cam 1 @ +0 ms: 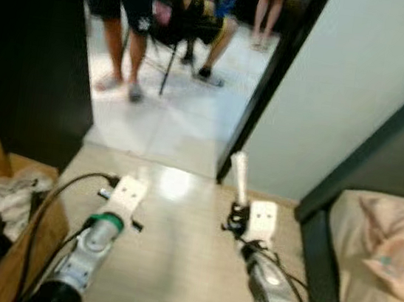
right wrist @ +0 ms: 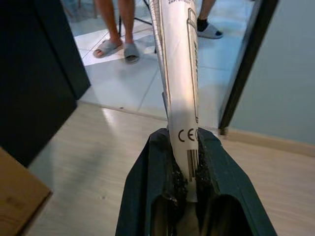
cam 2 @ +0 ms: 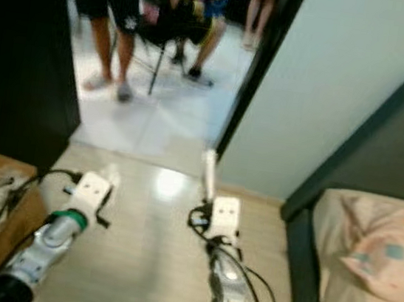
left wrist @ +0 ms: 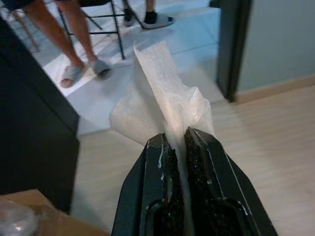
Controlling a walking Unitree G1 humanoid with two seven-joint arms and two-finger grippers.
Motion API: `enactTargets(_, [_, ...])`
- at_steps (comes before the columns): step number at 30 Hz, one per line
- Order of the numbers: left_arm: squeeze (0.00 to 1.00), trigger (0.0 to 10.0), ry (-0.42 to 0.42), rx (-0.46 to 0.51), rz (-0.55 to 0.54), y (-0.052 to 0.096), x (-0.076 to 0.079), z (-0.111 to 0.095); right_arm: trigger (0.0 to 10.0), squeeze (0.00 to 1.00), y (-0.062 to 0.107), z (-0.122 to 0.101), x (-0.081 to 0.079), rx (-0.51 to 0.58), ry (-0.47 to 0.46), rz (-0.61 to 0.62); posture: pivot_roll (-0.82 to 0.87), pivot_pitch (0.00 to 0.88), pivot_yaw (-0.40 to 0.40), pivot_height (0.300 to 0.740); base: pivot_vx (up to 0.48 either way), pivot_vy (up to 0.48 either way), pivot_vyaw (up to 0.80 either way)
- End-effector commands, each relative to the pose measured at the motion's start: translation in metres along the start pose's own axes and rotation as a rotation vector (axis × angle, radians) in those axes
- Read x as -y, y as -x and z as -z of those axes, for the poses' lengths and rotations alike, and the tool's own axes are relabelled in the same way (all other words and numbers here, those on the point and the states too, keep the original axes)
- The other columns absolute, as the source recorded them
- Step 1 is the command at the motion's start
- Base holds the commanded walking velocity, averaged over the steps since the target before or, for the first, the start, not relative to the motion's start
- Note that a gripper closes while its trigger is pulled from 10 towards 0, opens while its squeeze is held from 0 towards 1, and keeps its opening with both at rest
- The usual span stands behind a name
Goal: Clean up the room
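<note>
- The jaws of the left gripper [left wrist: 178, 147] are pressed together on a crumpled white tissue [left wrist: 162, 105], which sticks out past the fingertips.
- The jaws of the right gripper [right wrist: 189, 142] pinch the end of a white tube [right wrist: 179, 73] with printed marks; in the head views the tube [cam 1: 239, 177] stands up from the gripper.
- Both arms are held out over the pale wooden floor [cam 1: 172, 266], facing an open doorway where the legs of people [cam 1: 123, 44] and a folding chair [cam 1: 174, 36] are seen on white tiles.
- A cardboard box [cam 1: 22, 246] with bags and rubbish inside is just beside the left arm; a bed [cam 1: 363, 284] with a pillow is on the right side.
- I judge the step is carrying: two pieces of rubbish are collected and not yet thrown away.
- The next move probably needs a turn to the box, bringing each gripper above its opening before releasing.
</note>
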State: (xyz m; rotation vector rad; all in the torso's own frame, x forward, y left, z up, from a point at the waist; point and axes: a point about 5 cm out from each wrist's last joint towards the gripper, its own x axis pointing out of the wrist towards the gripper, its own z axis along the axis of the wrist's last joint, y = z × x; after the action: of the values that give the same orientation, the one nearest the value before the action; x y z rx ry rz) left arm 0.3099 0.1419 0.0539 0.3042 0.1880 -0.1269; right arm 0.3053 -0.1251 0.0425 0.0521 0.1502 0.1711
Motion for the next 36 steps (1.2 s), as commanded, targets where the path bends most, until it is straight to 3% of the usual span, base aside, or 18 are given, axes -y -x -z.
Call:
enactTargets(1, [0.00, 10.0, 0.005, -0.020, 0.027, 0.002, 0.009, 0.005, 10.0, 0.00, 0.005, 0.007, 0.011, -0.033, 0.016, 0.029, 0.02, 0.000, -0.033, 0.740, 0.401, 0.000, 0.00])
enactTargets(6, [0.00, 10.0, 0.025, -0.035, 0.026, 0.003, 0.009, 0.008, 10.0, 0.00, 0.006, 0.009, 0.010, -0.038, 0.025, 0.009, 0.03, 0.000, -0.032, 0.740, 0.122, 0.000, 0.31])
enactTargets(12, [0.00, 10.0, -0.012, -0.101, 0.143, 0.010, 0.023, 0.025, 10.0, 0.00, 0.009, 0.015, 0.010, -0.064, 0.037, 0.010, 0.03, 0.000, -0.031, 0.740, 0.000, 0.000, 0.79])
enactTargets(14, [0.00, 10.0, -0.020, -0.222, 0.196, 0.023, 0.025, 0.059, 10.0, 0.00, 0.016, 0.033, 0.015, -0.148, 0.073, 0.014, 0.03, 0.000, -0.032, 0.740, 0.000, 0.000, 0.79])
enactTargets(15, [0.00, 10.0, -0.020, -0.222, 0.196, 0.023, 0.025, 0.059, 10.0, 0.00, 0.016, 0.033, 0.015, -0.148, 0.073, 0.014, 0.03, 0.000, -0.032, 0.740, 0.000, 0.000, 0.79])
enactTargets(16, [0.00, 10.0, 0.009, -0.300, 0.187, 0.031, 0.024, 0.077, 10.0, 0.00, 0.023, 0.045, 0.022, -0.206, 0.096, 0.028, 0.02, 0.000, -0.043, 0.740, 0.000, 0.000, 0.79])
enactTargets(19, [0.00, 10.0, 0.047, -0.347, 0.176, 0.035, 0.024, 0.086, 10.0, 0.00, 0.030, 0.054, 0.031, -0.256, 0.096, 0.062, 0.02, 0.000, -0.043, 0.740, 0.000, 0.000, 0.79])
enactTargets(20, [0.00, 10.0, 0.074, -0.378, 0.185, 0.039, 0.025, 0.091, 10.0, 0.00, 0.042, 0.066, 0.046, -0.318, 0.064, 0.140, 0.00, 0.000, -0.017, 0.740, 0.000, 0.000, 0.79])
enactTargets(26, [0.00, 10.0, 0.077, -0.378, 0.198, 0.031, 0.021, 0.086, 10.0, 0.00, 0.051, 0.075, 0.050, -0.330, 0.008, 0.202, -0.04, 0.000, 0.028, 0.740, 0.000, 0.000, 0.79])
enactTargets(31, [0.00, 10.0, -0.010, -0.345, 0.283, 0.022, 0.026, 0.076, 10.0, 0.00, 0.055, 0.082, 0.040, -0.321, -0.031, 0.226, -0.08, 0.000, 0.090, 0.740, 0.000, 0.000, 0.79])
enactTargets(36, [0.00, 10.0, -0.024, -0.340, 0.305, 0.020, 0.028, 0.074, 10.0, 0.00, 0.057, 0.082, 0.044, -0.311, -0.049, 0.257, -0.08, 0.000, 0.100, 0.740, 0.000, 0.000, 0.79])
